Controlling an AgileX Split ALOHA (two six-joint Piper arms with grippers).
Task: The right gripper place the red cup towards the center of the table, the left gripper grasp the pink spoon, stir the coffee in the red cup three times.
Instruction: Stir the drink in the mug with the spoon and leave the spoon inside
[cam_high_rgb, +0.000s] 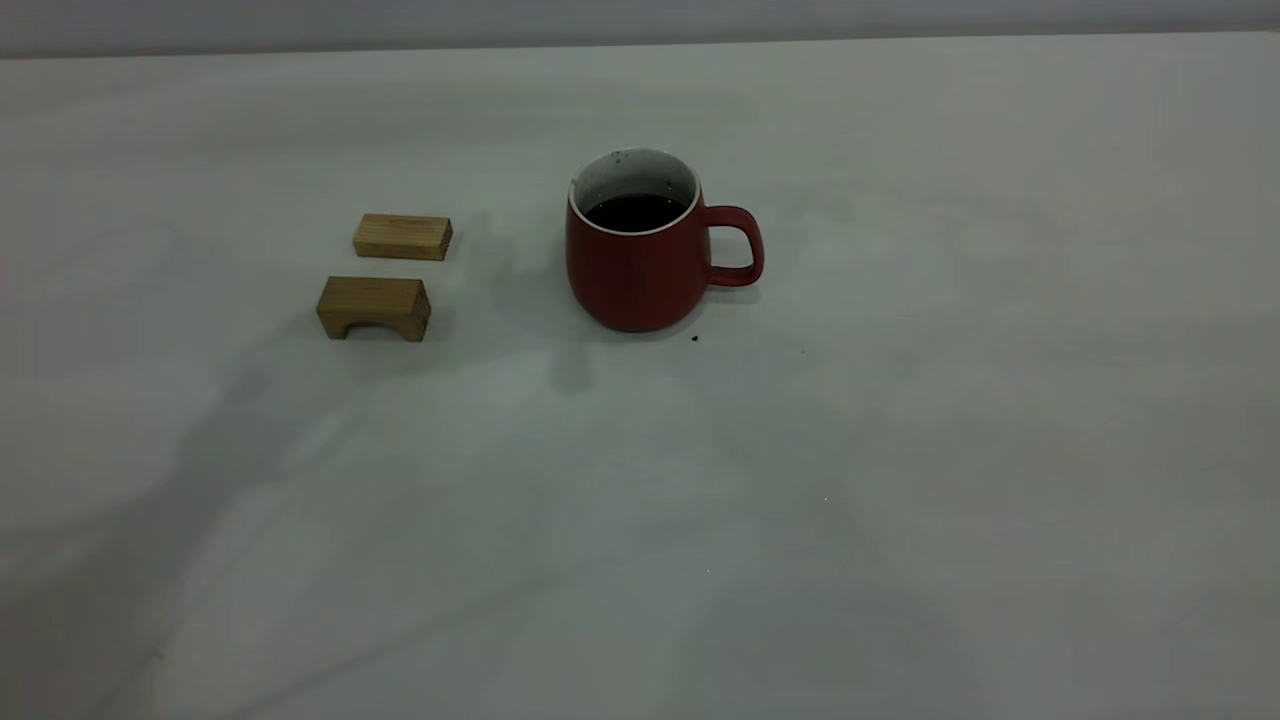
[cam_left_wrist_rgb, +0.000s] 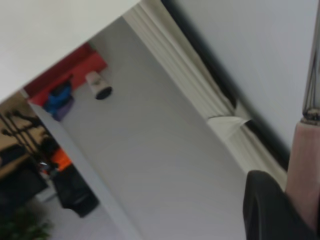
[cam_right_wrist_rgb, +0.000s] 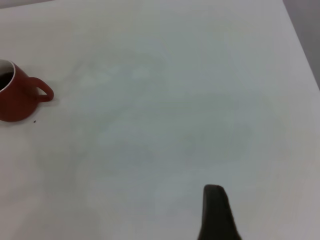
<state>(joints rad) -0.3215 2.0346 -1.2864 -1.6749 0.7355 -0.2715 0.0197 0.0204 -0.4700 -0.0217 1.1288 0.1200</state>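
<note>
The red cup (cam_high_rgb: 640, 262) stands upright near the middle of the table (cam_high_rgb: 900, 480), handle toward the right side, and also shows far off in the right wrist view (cam_right_wrist_rgb: 15, 100). Dark coffee (cam_high_rgb: 634, 211) fills it below the white rim. No gripper appears in the exterior view. In the left wrist view the pink spoon (cam_left_wrist_rgb: 305, 170) is pressed against a black finger (cam_left_wrist_rgb: 265, 210) of my left gripper (cam_left_wrist_rgb: 287, 210), its grey stem (cam_left_wrist_rgb: 314, 65) sticking out; this view looks off the table into the room. My right gripper (cam_right_wrist_rgb: 216, 212) hangs over bare table, well away from the cup.
Two wooden blocks lie left of the cup: a flat one (cam_high_rgb: 402, 237) behind and an arch-shaped one (cam_high_rgb: 374, 307) in front. A few dark specks (cam_high_rgb: 695, 339) dot the table by the cup's base. The table's far edge (cam_high_rgb: 640, 45) runs behind everything.
</note>
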